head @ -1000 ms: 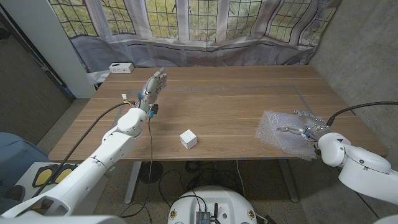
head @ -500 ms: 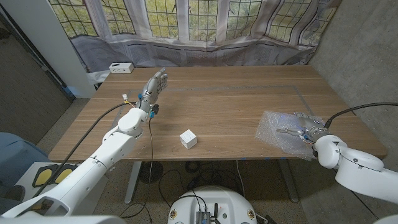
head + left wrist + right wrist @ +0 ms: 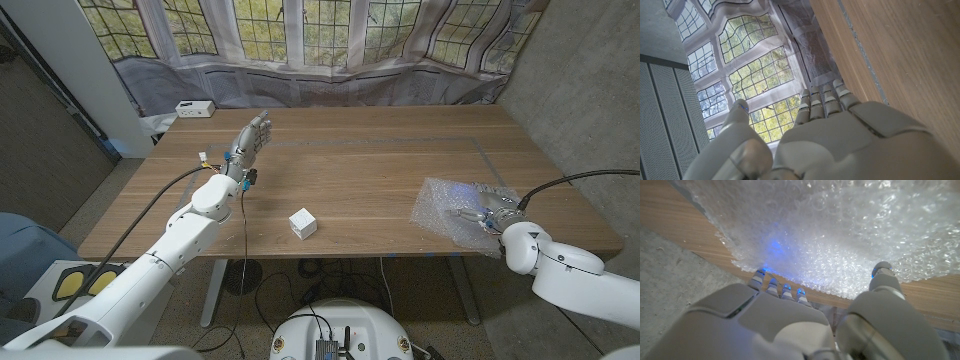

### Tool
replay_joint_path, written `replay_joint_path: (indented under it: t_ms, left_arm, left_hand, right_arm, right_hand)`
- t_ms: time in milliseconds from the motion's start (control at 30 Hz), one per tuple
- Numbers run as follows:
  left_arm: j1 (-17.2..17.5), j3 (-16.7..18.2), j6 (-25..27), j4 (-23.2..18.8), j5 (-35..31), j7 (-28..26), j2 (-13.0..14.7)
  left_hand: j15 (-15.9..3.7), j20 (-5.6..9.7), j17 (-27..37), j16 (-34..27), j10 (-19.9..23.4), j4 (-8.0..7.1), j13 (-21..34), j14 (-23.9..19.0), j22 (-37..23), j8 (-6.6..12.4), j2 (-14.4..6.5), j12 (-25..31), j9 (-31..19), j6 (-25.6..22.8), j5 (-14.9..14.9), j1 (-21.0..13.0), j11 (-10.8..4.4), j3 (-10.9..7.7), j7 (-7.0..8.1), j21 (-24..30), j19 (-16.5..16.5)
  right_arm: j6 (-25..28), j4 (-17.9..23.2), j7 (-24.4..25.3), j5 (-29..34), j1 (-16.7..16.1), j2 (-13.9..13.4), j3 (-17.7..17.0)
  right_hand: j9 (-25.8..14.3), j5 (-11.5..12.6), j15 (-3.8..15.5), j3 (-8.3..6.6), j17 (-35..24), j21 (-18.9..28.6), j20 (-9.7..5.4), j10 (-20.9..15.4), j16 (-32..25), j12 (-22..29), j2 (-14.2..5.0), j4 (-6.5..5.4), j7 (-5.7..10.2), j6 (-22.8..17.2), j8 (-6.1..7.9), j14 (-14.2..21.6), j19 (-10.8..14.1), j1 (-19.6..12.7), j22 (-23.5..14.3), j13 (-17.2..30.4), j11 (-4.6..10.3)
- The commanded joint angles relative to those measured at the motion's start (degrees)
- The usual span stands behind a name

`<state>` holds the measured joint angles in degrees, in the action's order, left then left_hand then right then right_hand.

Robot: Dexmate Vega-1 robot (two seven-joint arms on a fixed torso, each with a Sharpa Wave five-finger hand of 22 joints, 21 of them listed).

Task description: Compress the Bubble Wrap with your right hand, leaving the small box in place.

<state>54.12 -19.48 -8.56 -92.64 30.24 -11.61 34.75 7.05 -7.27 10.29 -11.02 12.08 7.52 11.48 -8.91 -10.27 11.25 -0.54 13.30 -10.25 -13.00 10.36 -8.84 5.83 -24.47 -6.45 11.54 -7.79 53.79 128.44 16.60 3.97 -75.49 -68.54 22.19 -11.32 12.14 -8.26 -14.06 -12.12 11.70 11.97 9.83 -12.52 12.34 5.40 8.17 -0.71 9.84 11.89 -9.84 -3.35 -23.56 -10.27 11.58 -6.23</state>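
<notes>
A crumpled sheet of clear bubble wrap (image 3: 443, 208) lies at the table's front right. My right hand (image 3: 490, 208) is on its right part, fingers spread over it. In the right wrist view the fingertips (image 3: 781, 288) and thumb tip touch the bubble wrap (image 3: 840, 230), with a blue glow on it; nothing is gripped. A small white box (image 3: 303, 223) sits near the front edge, mid-table, well left of the wrap. My left hand (image 3: 251, 135) is raised at the far left with fingers straight, and the left wrist view shows this hand (image 3: 840, 135) holding nothing.
The wooden table (image 3: 380, 160) stretches between the two hands. A white device (image 3: 194, 108) sits at the back left corner. Draped windows stand behind the table, and a concrete wall is on the right.
My right arm has shifted a little to the left and the hand has settled further onto the bubble wrap. The box and the left hand have not moved.
</notes>
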Motion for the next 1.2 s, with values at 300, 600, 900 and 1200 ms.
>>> replay_joint_path:
  t_ms: [300,600,900,1200]
  left_arm:
    - [-0.07,-0.13,0.18,-0.01,-0.02,-0.11,-0.15]
    - [-0.1,-0.24,0.28,-0.03,0.01,0.01,-0.14]
    - [0.02,-0.12,0.41,0.0,0.19,-0.09,-0.09]
    - [0.12,0.13,0.26,0.25,0.55,-0.01,-0.1]
  left_hand:
    - [-0.09,-0.92,0.06,0.07,0.52,0.06,0.12,-0.61,-0.14,-0.15,-0.29,-0.2,-0.14,-0.81,-0.16,-0.23,0.19,-0.17,0.13,-0.08,0.07]
    - [-0.12,-1.04,0.07,0.09,0.53,0.06,0.13,-0.61,-0.15,-0.15,-0.29,-0.24,-0.15,-0.89,-0.17,-0.23,0.13,-0.16,0.12,-0.1,0.13]
    - [-0.16,-1.12,0.07,0.1,0.62,0.04,0.14,-0.62,-0.15,-0.13,-0.3,-0.24,-0.15,-1.04,-0.17,-0.22,0.03,-0.14,0.18,-0.08,0.11]
    - [-0.24,-1.35,0.08,0.1,0.89,0.02,0.16,-0.67,-0.16,-0.11,-0.33,-0.19,-0.16,-1.26,-0.17,-0.21,-0.07,-0.11,0.42,-0.08,0.15]
  right_arm:
    - [2.7,-1.84,-1.46,-2.44,6.13,-0.78,6.83]
    - [3.3,-2.12,-1.38,-3.35,7.49,-0.84,8.4]
    - [0.98,-3.52,0.0,-4.51,7.66,-0.38,8.4]
    - [-1.02,-4.68,0.92,-5.56,7.98,0.43,7.98]
  right_hand:
    - [-0.12,0.63,-0.14,-0.55,-0.15,0.47,0.14,3.52,-0.3,0.13,-0.55,0.24,0.45,1.31,0.2,-2.5,1.11,-1.48,-0.15,0.21,0.34]
    - [-0.1,0.67,0.32,-3.68,-0.02,2.18,-0.38,3.03,-0.94,0.6,-3.49,1.63,0.01,1.04,0.35,0.43,8.26,-8.23,-0.08,0.24,0.03]
    - [-0.13,0.48,2.68,-6.47,0.45,5.54,-1.61,-0.22,-1.86,2.35,-2.52,1.91,-0.91,-1.62,0.39,9.07,25.98,-19.85,0.29,0.2,0.18]
    - [-0.12,0.75,5.2,-6.74,0.29,6.49,-11.2,-9.48,-3.34,5.87,-2.04,1.45,-4.35,-7.68,0.77,18.92,38.99,-27.0,0.59,0.03,0.52]
